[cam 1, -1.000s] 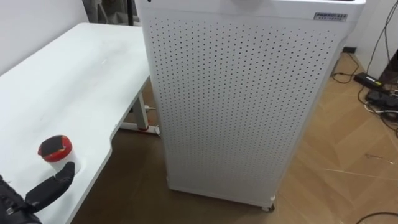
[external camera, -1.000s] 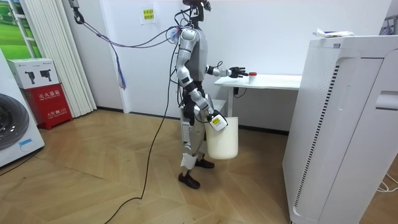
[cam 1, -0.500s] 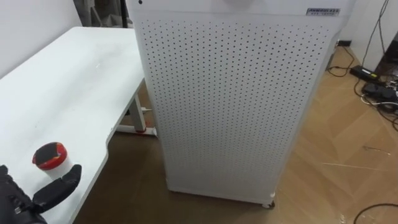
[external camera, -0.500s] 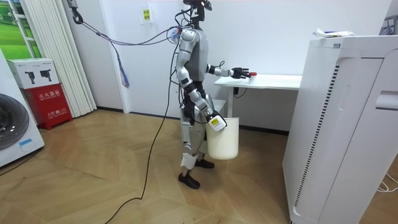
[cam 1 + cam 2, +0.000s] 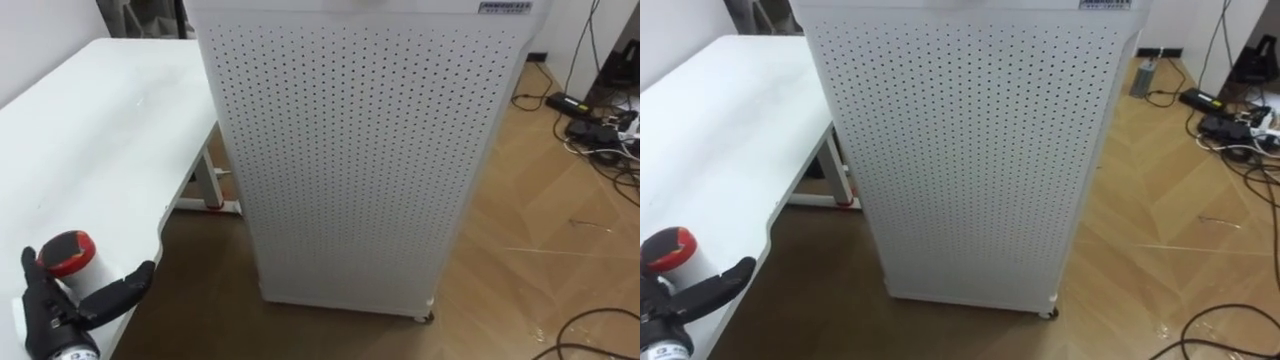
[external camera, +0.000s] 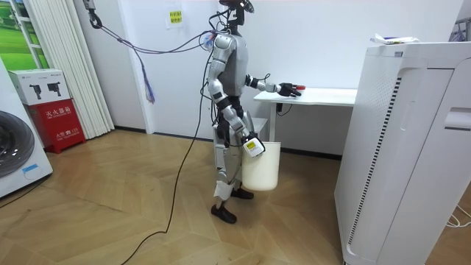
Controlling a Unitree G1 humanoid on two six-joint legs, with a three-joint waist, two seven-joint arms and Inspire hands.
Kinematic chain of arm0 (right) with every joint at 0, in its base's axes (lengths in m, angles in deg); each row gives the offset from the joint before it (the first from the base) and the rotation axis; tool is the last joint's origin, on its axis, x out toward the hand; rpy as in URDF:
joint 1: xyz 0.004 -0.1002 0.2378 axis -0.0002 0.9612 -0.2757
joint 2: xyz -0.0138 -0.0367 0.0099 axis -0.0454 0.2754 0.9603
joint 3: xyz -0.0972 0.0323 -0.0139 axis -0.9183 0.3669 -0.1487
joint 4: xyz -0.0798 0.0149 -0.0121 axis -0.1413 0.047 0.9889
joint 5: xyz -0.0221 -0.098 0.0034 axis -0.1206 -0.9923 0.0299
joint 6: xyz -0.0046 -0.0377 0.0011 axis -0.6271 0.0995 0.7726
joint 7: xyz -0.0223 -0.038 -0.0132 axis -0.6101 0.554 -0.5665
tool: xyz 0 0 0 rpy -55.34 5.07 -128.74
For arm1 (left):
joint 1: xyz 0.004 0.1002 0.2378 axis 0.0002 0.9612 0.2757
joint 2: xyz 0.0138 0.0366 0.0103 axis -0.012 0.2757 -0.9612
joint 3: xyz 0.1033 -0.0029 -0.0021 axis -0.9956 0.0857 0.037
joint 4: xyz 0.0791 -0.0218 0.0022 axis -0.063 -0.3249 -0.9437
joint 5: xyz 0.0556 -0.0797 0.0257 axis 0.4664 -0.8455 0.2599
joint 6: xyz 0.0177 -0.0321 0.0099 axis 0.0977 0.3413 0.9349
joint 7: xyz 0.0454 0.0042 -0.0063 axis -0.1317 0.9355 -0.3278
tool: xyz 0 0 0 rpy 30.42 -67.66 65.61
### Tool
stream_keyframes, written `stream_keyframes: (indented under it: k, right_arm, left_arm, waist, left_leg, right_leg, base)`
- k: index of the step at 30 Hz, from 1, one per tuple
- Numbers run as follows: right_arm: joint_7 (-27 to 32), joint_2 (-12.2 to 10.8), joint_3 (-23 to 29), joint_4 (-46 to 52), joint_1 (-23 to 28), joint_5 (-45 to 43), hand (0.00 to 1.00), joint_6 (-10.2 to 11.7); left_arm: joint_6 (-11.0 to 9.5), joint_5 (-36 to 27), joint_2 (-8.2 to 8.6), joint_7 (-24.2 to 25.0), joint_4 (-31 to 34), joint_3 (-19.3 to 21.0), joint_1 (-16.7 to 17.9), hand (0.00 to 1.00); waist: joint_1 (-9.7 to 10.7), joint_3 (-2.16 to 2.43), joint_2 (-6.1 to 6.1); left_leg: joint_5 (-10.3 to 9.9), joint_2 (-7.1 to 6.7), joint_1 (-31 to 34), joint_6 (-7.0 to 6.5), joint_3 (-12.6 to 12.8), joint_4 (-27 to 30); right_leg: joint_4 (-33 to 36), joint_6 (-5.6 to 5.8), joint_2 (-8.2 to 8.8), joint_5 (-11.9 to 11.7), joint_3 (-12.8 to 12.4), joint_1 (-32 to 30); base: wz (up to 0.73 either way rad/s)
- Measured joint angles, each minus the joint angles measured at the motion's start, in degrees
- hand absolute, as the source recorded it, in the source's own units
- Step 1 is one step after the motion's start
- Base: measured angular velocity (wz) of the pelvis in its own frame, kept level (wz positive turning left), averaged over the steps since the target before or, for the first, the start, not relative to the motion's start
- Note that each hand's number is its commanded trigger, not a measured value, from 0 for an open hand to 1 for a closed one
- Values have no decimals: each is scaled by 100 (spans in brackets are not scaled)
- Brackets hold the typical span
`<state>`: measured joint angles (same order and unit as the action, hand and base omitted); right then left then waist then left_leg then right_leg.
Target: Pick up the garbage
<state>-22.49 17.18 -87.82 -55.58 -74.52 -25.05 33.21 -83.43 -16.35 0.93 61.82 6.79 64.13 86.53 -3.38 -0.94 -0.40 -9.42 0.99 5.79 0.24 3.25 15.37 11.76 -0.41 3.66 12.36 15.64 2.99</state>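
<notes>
Forward, left hand [image 5: 58, 312] spread wide at red-lidded cup [image 5: 63, 252] on table [image 5: 110, 130], right hand [image 6: 249, 141] gripping bucket [image 6: 262, 166].

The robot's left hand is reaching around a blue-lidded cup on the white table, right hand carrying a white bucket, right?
Not blue: the left eye view shows the cup with a red lid. The left hand reaches around it on the white table; the right hand carries the white bucket.
</notes>
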Motion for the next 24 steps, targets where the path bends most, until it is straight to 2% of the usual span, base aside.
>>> stream_keyframes:
  k: [7,8,9,11,24]
  right_arm:
    - [-16,0,4,-34,-9,0,100,0]
    - [-40,0,5,-34,-9,0,100,0]
    - [-66,0,5,-34,-9,0,100,-1]
    - [-87,-1,5,-34,-8,-2,100,-2]
    - [-117,0,4,-149,-28,5,100,-11]
  left_arm:
    - [0,1,0,82,-52,-10,-3,0]
    - [0,1,0,88,-58,-10,-3,20]
    - [0,1,0,94,-63,-10,-3,53]
    - [0,2,0,110,-71,-10,-4,100]
    - [14,-384,-70,-134,-183,-20,-25,100]
  waist:
    - [20,0,-3]
    - [20,0,-3]
    - [20,0,-3]
    - [25,0,-3]
    - [51,6,-4]
  left_leg:
    - [0,1,-5,0,11,1]
    - [0,1,-7,0,11,1]
    - [0,0,-10,0,11,1]
    - [0,0,-11,0,8,5]
    - [-4,1,-2,-7,11,23]
  right_leg:
    - [-6,1,4,0,-2,-3]
    - [-6,1,5,0,-5,-3]
    - [-6,1,5,0,-9,-2]
    - [-3,1,7,-1,-11,-4]
    - [9,7,6,-4,-47,-7]
  base:
    - [0]
    - [0]
    - [0]
    - [0]
    - [-1]
